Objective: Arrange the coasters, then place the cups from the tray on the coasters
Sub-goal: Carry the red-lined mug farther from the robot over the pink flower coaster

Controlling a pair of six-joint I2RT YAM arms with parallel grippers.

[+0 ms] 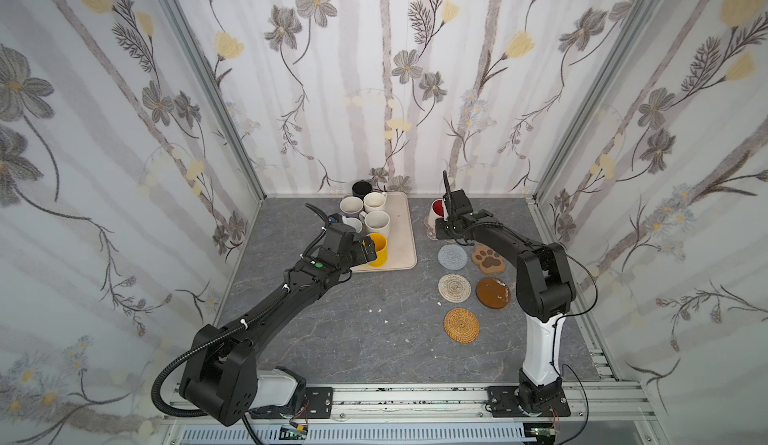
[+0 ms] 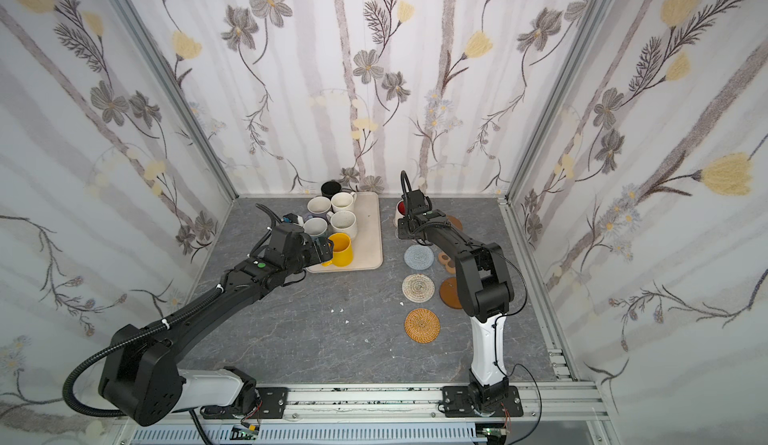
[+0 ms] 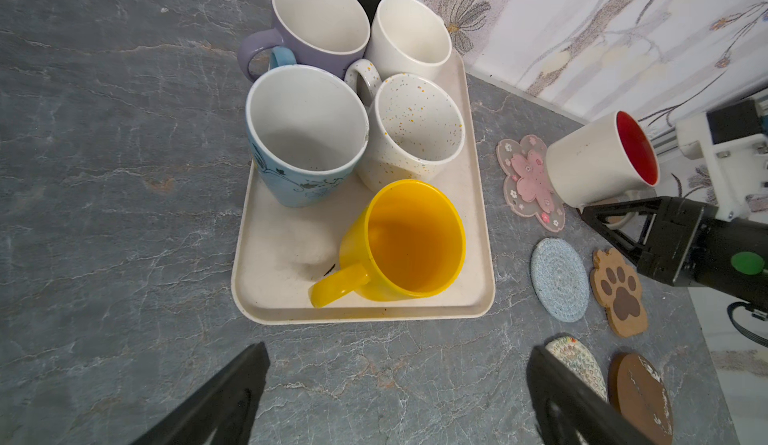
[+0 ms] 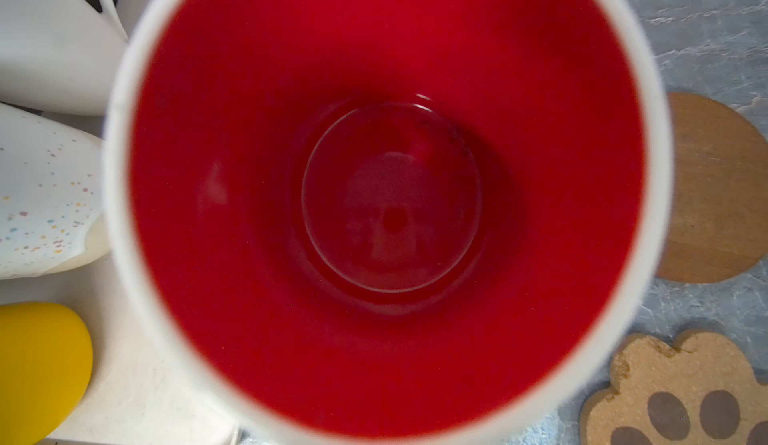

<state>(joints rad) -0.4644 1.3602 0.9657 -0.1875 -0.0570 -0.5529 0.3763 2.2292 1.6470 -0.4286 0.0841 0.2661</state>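
The right gripper [image 3: 598, 214] is clamped on the white cup [image 3: 590, 160] by its handle, at the pink flower coaster [image 3: 528, 177]. It should set the cup flat in the middle before letting go. The left gripper [image 3: 397, 349] is wide apart near the tray [image 3: 270, 289].

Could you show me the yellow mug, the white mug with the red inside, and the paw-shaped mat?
yellow mug [image 3: 409, 239]: left wrist view, on its inside wall.
white mug [image 3: 590, 164]: left wrist view, on its white outer side.
paw-shaped mat [image 1: 489, 259]: in a top view, on the dark paw print.
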